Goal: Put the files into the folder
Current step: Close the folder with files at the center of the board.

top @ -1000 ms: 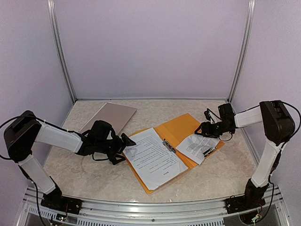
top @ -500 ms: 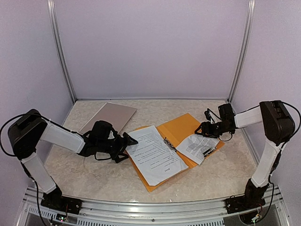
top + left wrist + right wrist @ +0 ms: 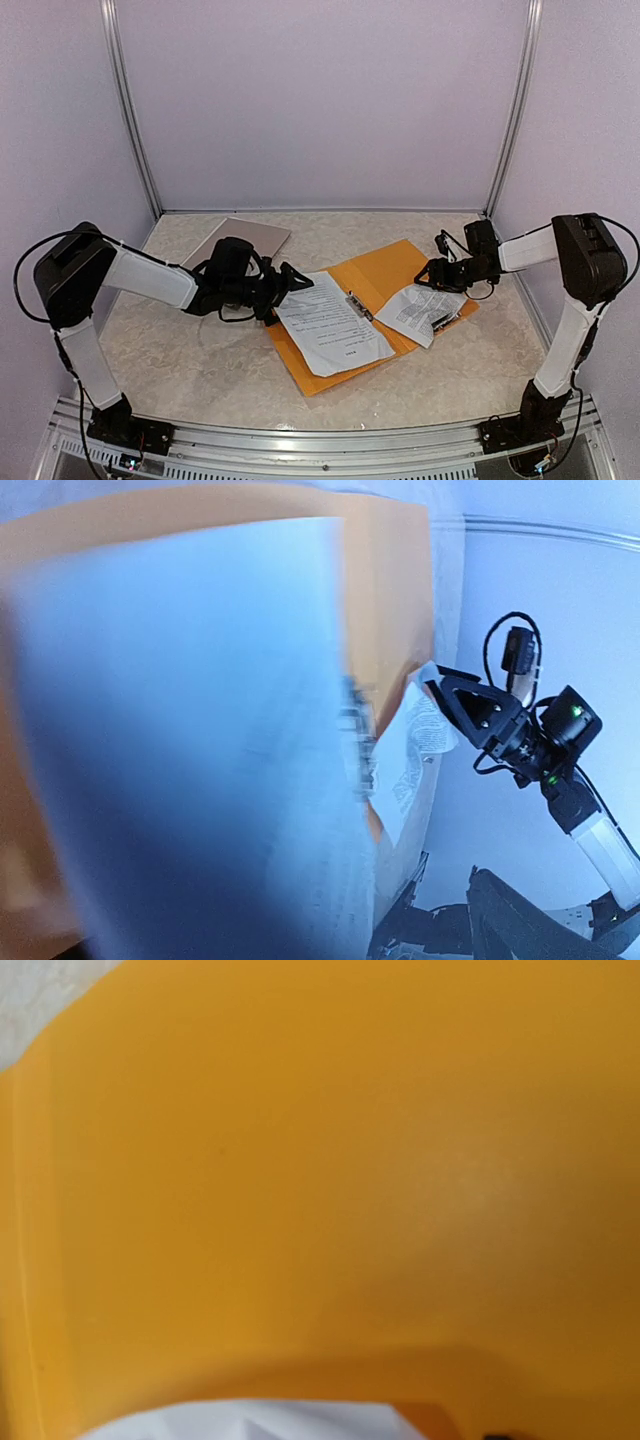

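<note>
An orange folder (image 3: 385, 272) lies open in the middle of the table. One flat white printed sheet of the files (image 3: 335, 325) rests on its left half. A second, crumpled sheet (image 3: 418, 312) lies on its right half. My left gripper (image 3: 285, 290) is low at the flat sheet's left edge, its jaws spread. That sheet (image 3: 200, 730) fills the left wrist view as a blur against the folder (image 3: 390, 600). My right gripper (image 3: 428, 275) rests partly open on the folder's right half, at the crumpled sheet's back edge. The right wrist view shows only the folder (image 3: 320, 1160) and a white paper corner (image 3: 260, 1420).
A flat beige board (image 3: 240, 243) lies at the back left, behind my left arm. Pale walls with metal posts (image 3: 130, 110) close in the table on three sides. An aluminium rail (image 3: 300, 440) runs along the near edge.
My left gripper has swept right and slightly back, pushing the flat sheet and the folder's left side toward the centre. The right arm and the crumpled sheet have not moved.
</note>
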Action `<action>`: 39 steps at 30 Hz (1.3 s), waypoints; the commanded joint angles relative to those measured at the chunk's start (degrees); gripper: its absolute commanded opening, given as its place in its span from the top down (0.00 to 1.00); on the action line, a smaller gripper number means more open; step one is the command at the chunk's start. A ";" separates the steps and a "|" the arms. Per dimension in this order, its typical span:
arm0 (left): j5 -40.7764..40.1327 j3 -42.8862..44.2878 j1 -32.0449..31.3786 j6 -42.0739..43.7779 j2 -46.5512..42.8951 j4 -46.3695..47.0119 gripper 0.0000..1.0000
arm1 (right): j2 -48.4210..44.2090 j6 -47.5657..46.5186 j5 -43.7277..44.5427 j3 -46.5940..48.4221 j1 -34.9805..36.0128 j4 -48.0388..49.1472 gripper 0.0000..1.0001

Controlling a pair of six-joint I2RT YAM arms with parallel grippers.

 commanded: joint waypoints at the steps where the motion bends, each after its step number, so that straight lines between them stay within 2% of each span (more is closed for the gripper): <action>1: 2.77 6.75 -1.20 4.09 1.64 0.63 0.07 | 2.50 0.80 0.96 -2.34 0.68 -5.26 0.32; 5: 4.45 12.19 -1.64 5.43 3.80 -1.69 0.08 | 2.42 0.68 1.09 -2.50 0.68 -5.14 0.32; 9: 3.42 13.47 -1.75 6.69 3.68 -6.37 0.08 | 2.42 0.70 1.16 -2.73 0.67 -4.92 0.32; 15: -6.95 9.79 -2.03 9.25 -3.56 -22.35 0.07 | 2.33 0.70 1.74 -2.60 0.67 -4.94 0.31; 18: -15.07 7.06 -3.30 8.55 -8.35 -33.07 0.03 | 2.55 0.44 2.23 -2.23 0.76 -5.41 0.31; 21: -17.35 2.10 -4.15 5.65 -13.24 -38.07 0.01 | 2.56 -0.14 3.69 -1.10 0.93 -6.33 0.30; 27: -16.44 -6.75 -3.99 2.08 -18.23 -39.00 0.01 | -0.05 -2.14 8.14 3.06 0.88 -9.30 0.21; 33: -15.27 -8.37 -3.64 0.89 -17.84 -36.93 0.01 | -2.07 -5.19 14.86 10.26 0.77 -13.35 0.13; 39: -12.83 -8.02 -2.24 1.03 -14.74 -32.86 0.01 | 2.04 -7.52 19.23 16.85 0.12 -16.32 0.11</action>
